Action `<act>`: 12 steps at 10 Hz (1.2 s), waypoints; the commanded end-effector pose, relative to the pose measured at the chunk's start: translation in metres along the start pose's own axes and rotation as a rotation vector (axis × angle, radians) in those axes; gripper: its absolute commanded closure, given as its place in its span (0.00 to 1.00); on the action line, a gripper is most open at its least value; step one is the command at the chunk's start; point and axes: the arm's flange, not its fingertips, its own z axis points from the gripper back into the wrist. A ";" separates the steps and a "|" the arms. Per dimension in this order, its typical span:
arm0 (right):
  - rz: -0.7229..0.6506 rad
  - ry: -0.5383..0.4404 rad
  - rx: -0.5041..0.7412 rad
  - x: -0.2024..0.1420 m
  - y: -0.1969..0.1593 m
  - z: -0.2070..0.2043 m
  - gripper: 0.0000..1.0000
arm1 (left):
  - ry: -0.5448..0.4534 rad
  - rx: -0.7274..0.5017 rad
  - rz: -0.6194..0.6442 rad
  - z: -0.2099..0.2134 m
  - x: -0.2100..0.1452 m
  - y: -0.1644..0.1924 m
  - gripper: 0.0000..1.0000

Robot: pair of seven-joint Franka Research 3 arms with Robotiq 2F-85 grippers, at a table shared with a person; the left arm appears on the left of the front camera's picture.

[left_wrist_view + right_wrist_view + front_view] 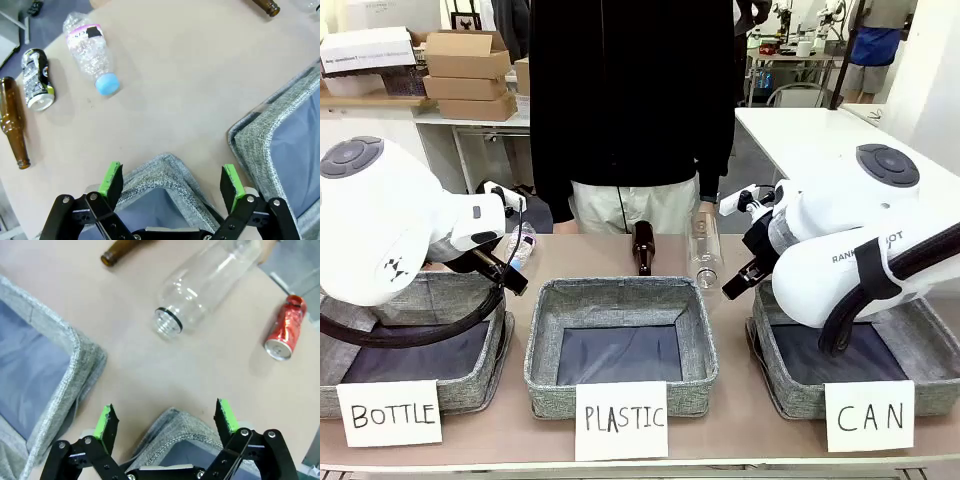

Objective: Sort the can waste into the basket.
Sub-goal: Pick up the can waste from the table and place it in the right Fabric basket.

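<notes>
— What do the signs say?
— "BOTTLE", "PLASTIC", and "CAN" on the right basket (930, 345).
— Your pincers?
— My left pincer (171, 181) and right pincer (165, 419) both gape wide, holding nothing.
— The cans?
— The red can (285, 328) lies far right on the tabletop (150, 365); the silver can (36, 79), print unreadable, lies far left beside a brown bottle (13, 121).
</notes>
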 end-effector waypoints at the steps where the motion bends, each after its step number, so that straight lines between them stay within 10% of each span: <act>1: 0.000 0.000 0.000 0.000 0.000 0.000 0.00 | 0.000 0.000 0.000 0.000 0.000 0.000 0.00; 10: 0.001 0.000 0.000 0.000 0.000 0.000 0.00 | 0.000 0.000 0.001 0.000 0.000 0.000 0.00; 12: -0.037 -0.046 0.033 0.011 -0.001 0.081 0.00 | -0.068 -0.053 -0.021 0.074 0.039 -0.006 0.00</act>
